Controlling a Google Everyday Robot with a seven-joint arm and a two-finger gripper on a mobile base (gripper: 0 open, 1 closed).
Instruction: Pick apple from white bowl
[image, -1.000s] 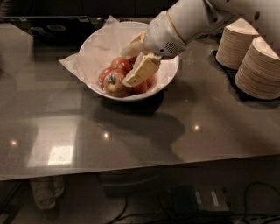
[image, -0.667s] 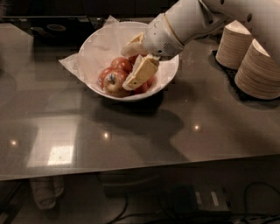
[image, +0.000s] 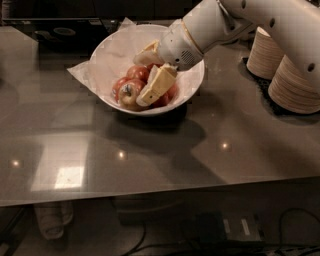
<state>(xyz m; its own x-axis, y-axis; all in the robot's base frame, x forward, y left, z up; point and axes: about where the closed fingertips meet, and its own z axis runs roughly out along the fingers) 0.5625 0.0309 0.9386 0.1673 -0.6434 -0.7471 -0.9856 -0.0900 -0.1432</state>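
1. The white arm (image: 260, 22) reaches in from the upper right, and its gripper (image: 140, 82) is down inside the white bowl (image: 192, 82)
2. The 2 beige fingers (image: 158, 85) stand spread apart; the lower one lies across the fruit, the upper one sits near the paper lining (image: 85, 72)
3. The apple (image: 128, 94), red with a yellow-green patch round its stem, sits at the front left of the bowl, just beside the lower finger's tip; I cannot tell if they touch
4. Smaller red apples (image: 138, 72) crowd behind it
5. The bowl rests on a glossy grey table (image: 150, 165)
6. 2 stacks of beige dishes (image: 295, 85) stand to the right, well apart from the bowl
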